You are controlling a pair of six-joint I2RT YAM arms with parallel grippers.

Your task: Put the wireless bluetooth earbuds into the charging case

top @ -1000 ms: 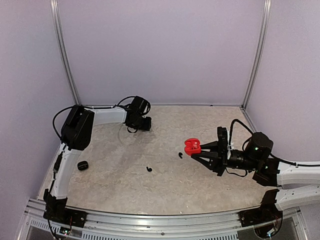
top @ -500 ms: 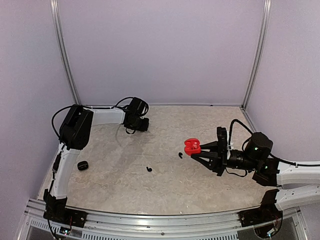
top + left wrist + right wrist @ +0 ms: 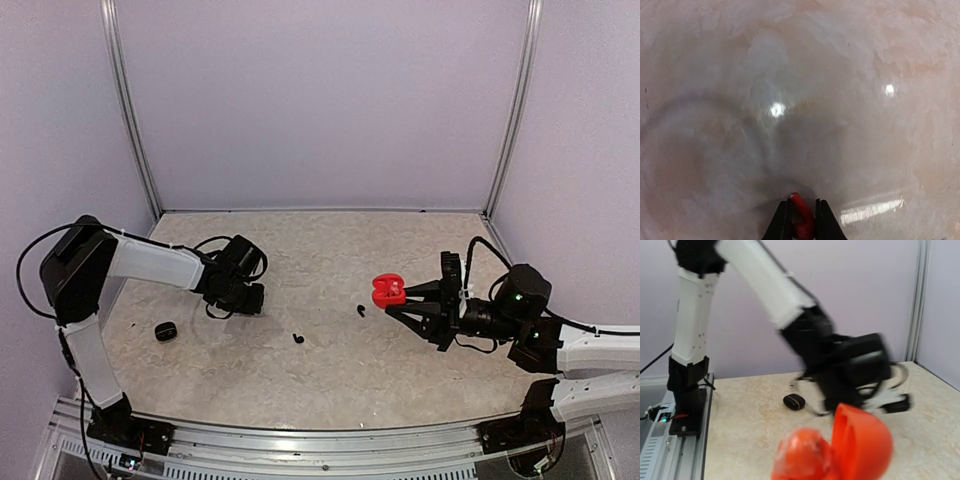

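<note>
My right gripper [image 3: 396, 300] is shut on an open red charging case [image 3: 385, 291] and holds it above the table at the right. The case fills the bottom of the right wrist view [image 3: 840, 447], lid up, and hides the fingers. My left gripper [image 3: 802, 222] is shut on a red earbud [image 3: 804, 221] whose stem sticks up between the fingertips. In the top view the left gripper [image 3: 245, 298] hangs low over the table's left-middle. Two black earbuds [image 3: 359, 310] [image 3: 297, 338] lie on the table between the arms. The second red earbud is not visible.
A closed black charging case [image 3: 166, 330] lies at the left of the marble-patterned table [image 3: 330, 370]; it also shows in the right wrist view [image 3: 793, 401]. Purple walls with metal posts enclose the table. The left arm's elbow [image 3: 75, 265] sticks out at the far left.
The left arm has swung from the back of the table forward and left, its gripper now nearer the middle. The right gripper with the red case has barely moved.
</note>
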